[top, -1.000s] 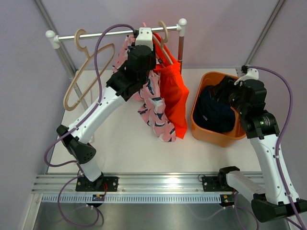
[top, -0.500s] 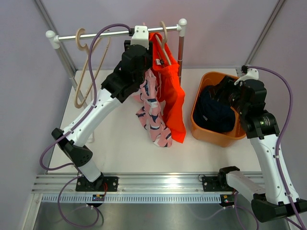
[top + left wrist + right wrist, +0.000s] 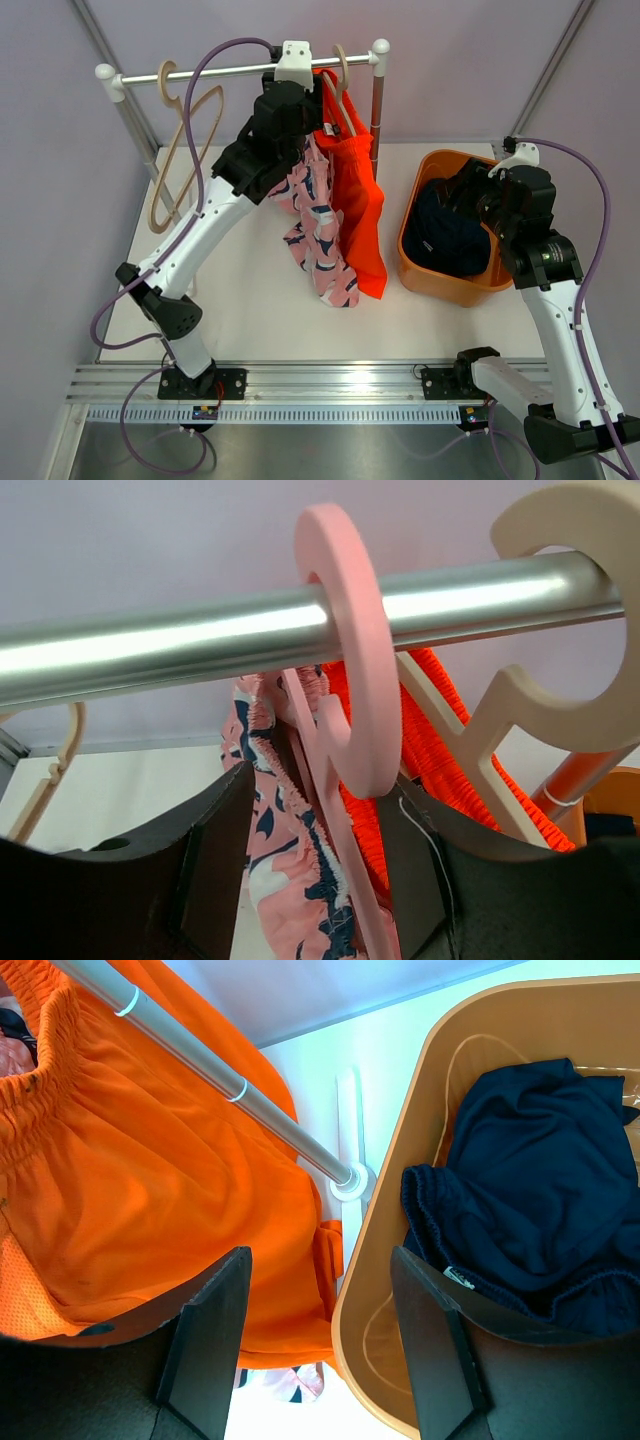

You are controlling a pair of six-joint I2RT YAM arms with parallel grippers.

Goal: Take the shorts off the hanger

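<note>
Care pays: with our left pincer (image 3: pixel 315 810) spread astride the pink hanger (image 3: pixel 350 660), we should pinch its neck squarely, then lift hanger and patterned shorts (image 3: pixel 265 830) off the rail (image 3: pixel 150 645).

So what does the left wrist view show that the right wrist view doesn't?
Only the left wrist view: the pink hanger and the beige hanger, both hooked over the rail. Both views: the navy shorts lying in the bin; the orange shorts, hanging.
</note>
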